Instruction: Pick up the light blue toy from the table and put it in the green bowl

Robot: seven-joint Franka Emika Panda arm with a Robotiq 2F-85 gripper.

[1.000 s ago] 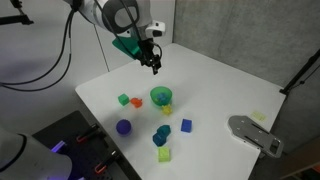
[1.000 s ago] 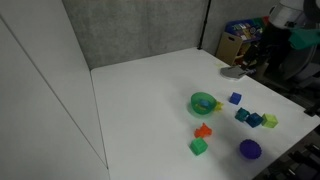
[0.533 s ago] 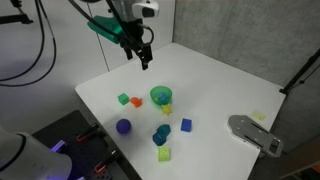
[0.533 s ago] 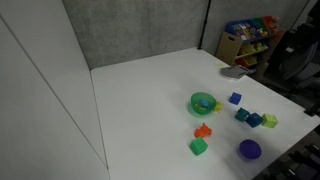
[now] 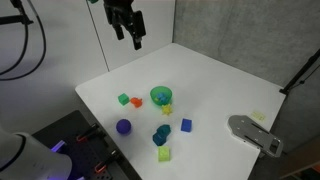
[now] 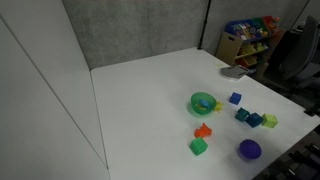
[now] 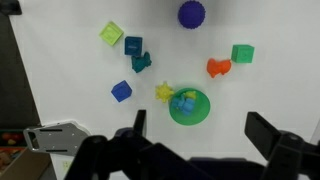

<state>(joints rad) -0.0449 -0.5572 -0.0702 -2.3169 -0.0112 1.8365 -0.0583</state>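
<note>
The green bowl (image 7: 205, 113) stands among the toys and shows in both exterior views (image 5: 153, 96) (image 6: 193, 101). The light blue toy (image 7: 183, 102) lies inside the bowl. A yellow toy (image 7: 164, 92) touches the bowl's rim. My gripper (image 5: 135, 41) hangs high above the toys, well clear of the bowl. In the wrist view its fingers (image 7: 200, 130) are spread wide, open and empty.
Around the bowl lie a purple ball (image 5: 123, 127), a green cube (image 5: 123, 99), an orange toy (image 5: 136, 101), a deep blue cube (image 5: 186, 125), teal pieces (image 5: 161, 132) and a lime cube (image 5: 164, 154). A grey object (image 5: 255, 134) sits at the table's edge.
The arm has risen and drawn back toward my own side of the table. It has left one exterior view. The toys have not moved.
</note>
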